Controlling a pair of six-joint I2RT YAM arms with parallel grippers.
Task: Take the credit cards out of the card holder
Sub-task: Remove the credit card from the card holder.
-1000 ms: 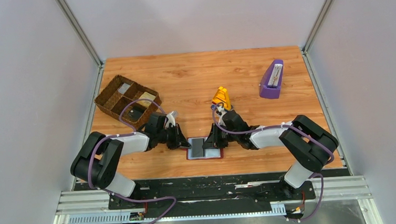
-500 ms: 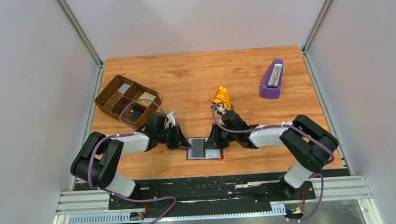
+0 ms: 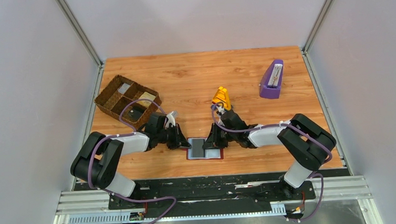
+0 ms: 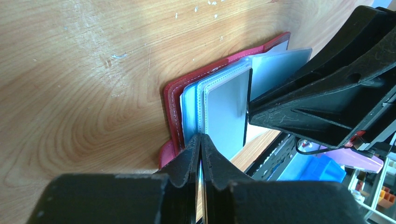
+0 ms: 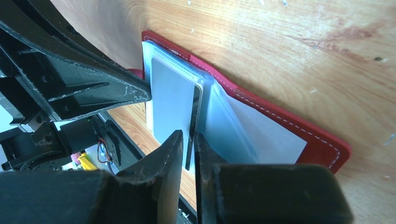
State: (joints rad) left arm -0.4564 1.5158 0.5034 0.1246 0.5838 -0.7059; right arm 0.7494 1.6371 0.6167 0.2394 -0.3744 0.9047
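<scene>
The dark red card holder [image 3: 217, 155] lies open on the table near the front edge, its grey-blue sleeves [image 4: 191, 109] fanned up. A grey credit card [image 5: 173, 98] with a dark edge sits in one sleeve. My left gripper [image 3: 186, 143] is at the holder's left side, shut on the edge of a plastic sleeve [image 4: 201, 137]. My right gripper [image 3: 212, 141] comes in from the right, and its jaws [image 5: 187, 135] are pinched on the dark edge of the card. The two grippers nearly meet over the holder.
A brown wicker basket [image 3: 126, 98] with compartments stands at the back left. A small yellow object [image 3: 220, 97] sits just behind my right wrist. A purple wedge-shaped stand [image 3: 271, 80] is at the back right. The table's front edge [image 3: 210, 173] runs just in front of the holder.
The right arm's elbow has edged slightly left. Both grippers and the card holder stay where they were.
</scene>
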